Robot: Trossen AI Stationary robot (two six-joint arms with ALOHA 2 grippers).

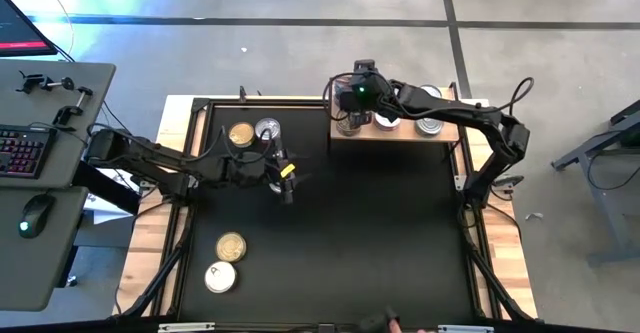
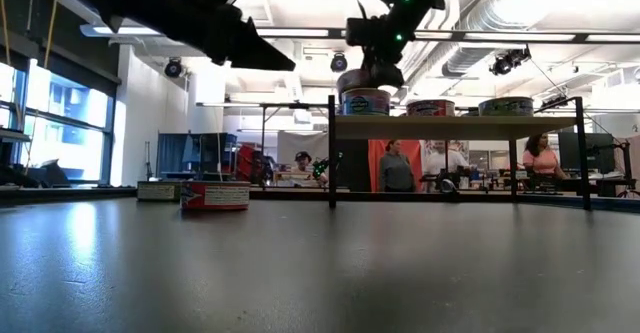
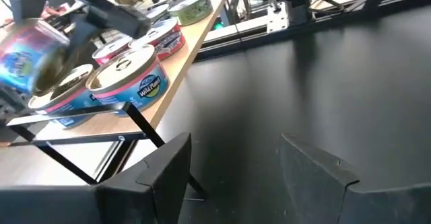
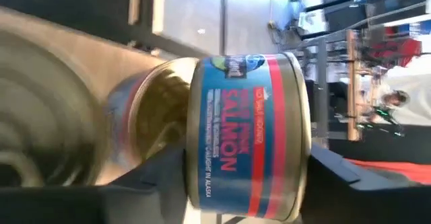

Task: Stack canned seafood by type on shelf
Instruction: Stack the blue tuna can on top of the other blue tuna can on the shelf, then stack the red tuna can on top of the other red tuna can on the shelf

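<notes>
Right wrist view: salmon tin (image 4: 249,136) sits between right hand (image 4: 246,183) fingers.

Scene brightly lit by ceiling lamps (image 2: 300,33), window (image 2: 50,123) glare at one side, sheen seen on table (image 2: 320,273), salmon tin (image 4: 246,136) label readable, near tin (image 4: 47,109) defocused.

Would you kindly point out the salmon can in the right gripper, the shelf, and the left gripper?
salmon can (image 4: 246,136): right wrist view, printed side label.
shelf (image 2: 500,126): low view, front edge of board.
left gripper (image 3: 232,170): left wrist view, gap between fingertips.
</notes>
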